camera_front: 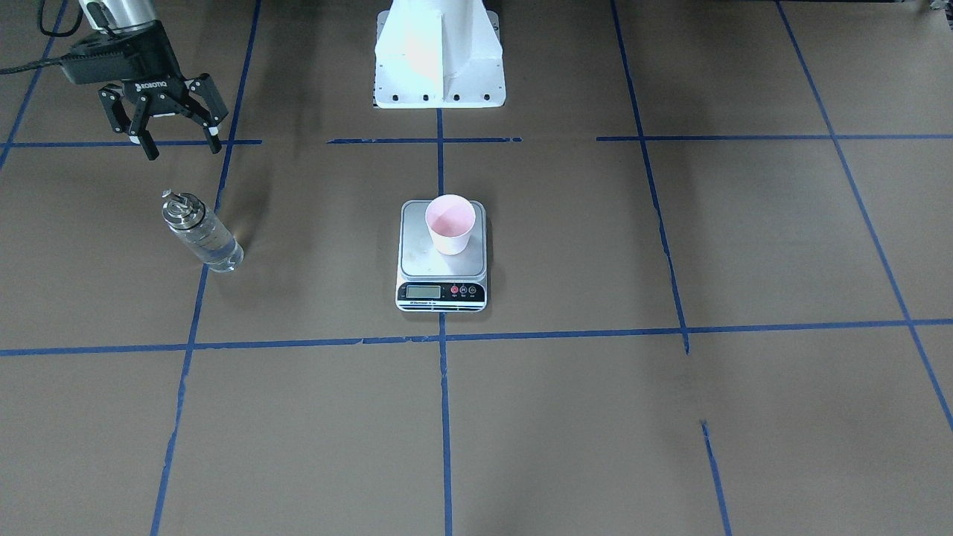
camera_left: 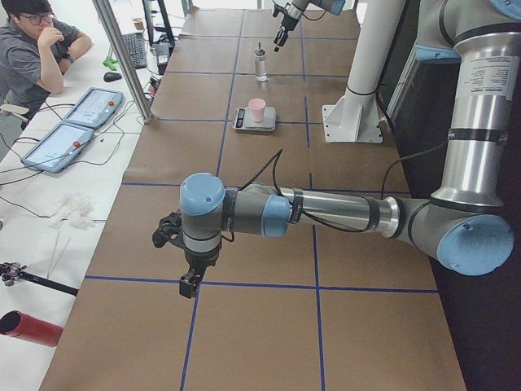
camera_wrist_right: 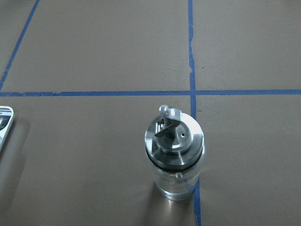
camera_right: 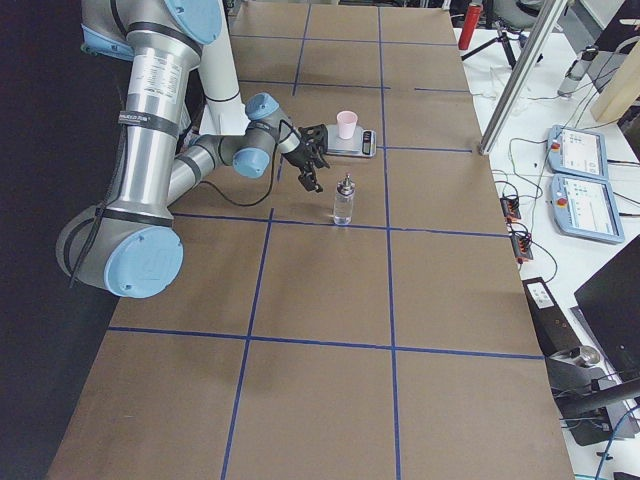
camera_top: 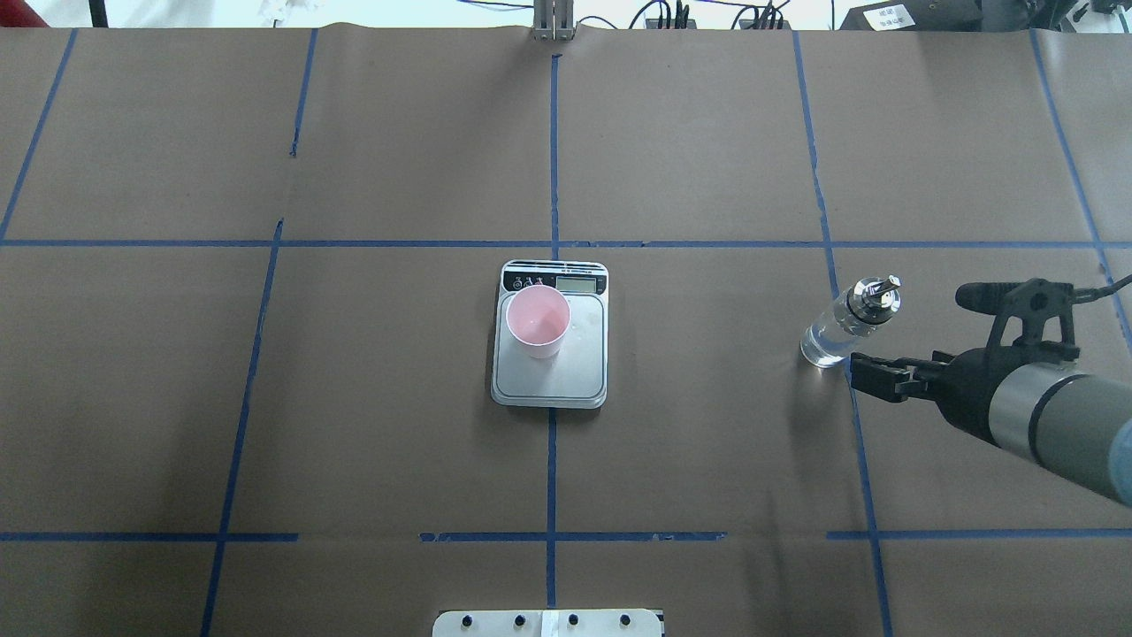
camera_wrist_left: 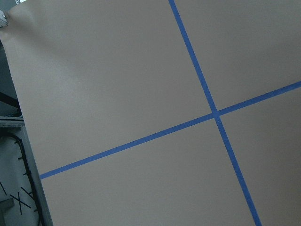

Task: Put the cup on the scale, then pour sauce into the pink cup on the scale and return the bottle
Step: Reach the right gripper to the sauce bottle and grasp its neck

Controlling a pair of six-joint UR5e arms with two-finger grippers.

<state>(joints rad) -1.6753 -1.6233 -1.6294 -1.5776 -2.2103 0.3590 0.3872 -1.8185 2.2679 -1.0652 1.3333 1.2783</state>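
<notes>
The cup [camera_front: 450, 223] stands on the scale [camera_front: 417, 257], in the middle of the counter [camera_front: 595, 417]. The bottle [camera_front: 201, 232] stands upright near the right end effector [camera_front: 185, 151], which is spread and empty. Whether the left end effector [camera_left: 189, 283] is spread, I cannot tell.

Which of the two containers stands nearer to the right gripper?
The glass bottle, just in front of the open right gripper; the pink cup sits far off on the scale.

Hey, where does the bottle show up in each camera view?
Front-facing: bottle at left, mid-height.
Overhead: bottle at right, mid-height.
Exterior left: bottle top centre, far off.
Exterior right: bottle just above centre.
Left wrist: not in it.
Right wrist: bottle centre, lower half.
Landmark: the scale, in every view but left wrist.
</notes>
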